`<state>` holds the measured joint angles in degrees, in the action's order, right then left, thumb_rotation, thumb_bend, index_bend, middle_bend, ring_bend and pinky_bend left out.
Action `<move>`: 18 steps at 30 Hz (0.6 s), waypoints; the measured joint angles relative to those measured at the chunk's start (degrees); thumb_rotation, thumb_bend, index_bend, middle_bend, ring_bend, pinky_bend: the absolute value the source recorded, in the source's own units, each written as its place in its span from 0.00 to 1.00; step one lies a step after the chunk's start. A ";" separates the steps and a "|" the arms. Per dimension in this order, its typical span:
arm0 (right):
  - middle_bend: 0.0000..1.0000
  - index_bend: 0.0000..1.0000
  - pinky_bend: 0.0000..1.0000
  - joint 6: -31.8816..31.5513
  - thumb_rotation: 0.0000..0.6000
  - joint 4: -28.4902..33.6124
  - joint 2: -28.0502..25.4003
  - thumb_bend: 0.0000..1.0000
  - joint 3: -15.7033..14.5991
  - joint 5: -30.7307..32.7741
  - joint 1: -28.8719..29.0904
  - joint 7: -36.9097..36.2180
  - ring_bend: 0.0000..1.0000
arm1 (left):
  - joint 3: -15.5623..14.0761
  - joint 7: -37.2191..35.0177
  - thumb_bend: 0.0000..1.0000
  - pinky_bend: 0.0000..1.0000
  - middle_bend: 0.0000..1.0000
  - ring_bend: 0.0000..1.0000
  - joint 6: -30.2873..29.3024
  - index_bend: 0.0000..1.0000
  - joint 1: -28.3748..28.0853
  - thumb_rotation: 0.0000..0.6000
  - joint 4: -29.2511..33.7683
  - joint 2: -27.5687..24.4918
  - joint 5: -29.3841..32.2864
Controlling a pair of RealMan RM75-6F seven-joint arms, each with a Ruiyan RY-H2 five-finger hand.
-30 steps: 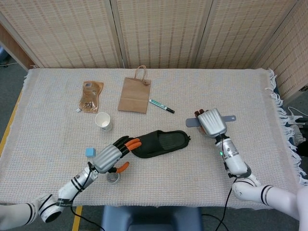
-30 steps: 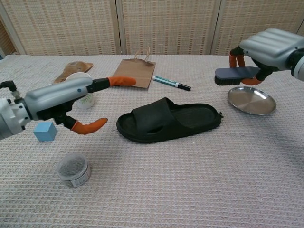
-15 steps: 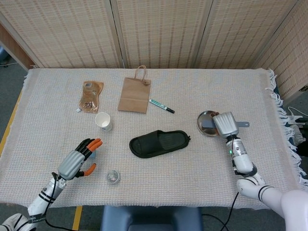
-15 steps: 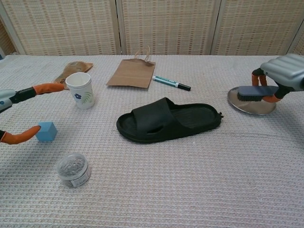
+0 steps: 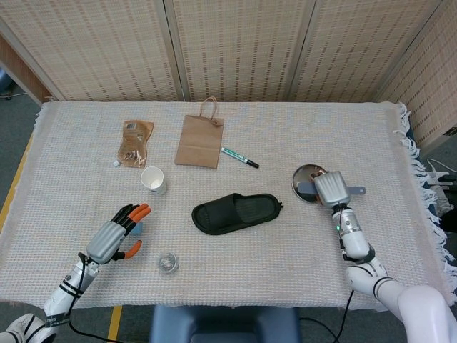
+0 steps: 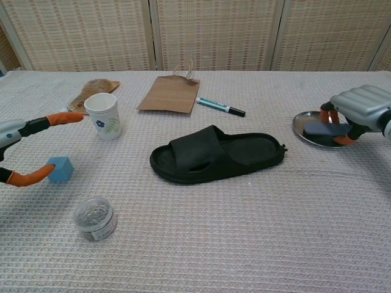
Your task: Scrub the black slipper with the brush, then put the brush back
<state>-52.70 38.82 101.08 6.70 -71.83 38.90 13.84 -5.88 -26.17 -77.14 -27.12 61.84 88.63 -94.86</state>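
Returning the brush (image 6: 325,129) to the metal dish (image 5: 303,174), the right hand (image 5: 330,189) is gripping it, bristles down.

Letting go off-centre is risking a tip-out, its long handle running crosswise, overhanging the rim. The black slipper (image 5: 236,213) is lying mid-table, toe leftward; the left hand (image 5: 114,237) is hovering spread, holding nothing.

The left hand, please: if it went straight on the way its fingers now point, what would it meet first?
Most likely the small blue cube, right beside the orange fingertips of the open left hand. Beyond it stands the white paper cup, though depth is hard to judge.
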 measured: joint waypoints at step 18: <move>0.25 0.02 0.67 1.88 1.00 12.40 -7.85 0.33 0.72 0.10 -1.29 1.20 0.19 | 0.73 1.02 0.49 0.04 0.00 0.00 0.66 0.00 0.09 1.00 1.13 0.17 -0.76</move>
<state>-50.82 51.22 93.23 7.42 -71.74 37.62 15.04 -5.15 -25.15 -76.47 -27.03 62.97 88.80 -95.62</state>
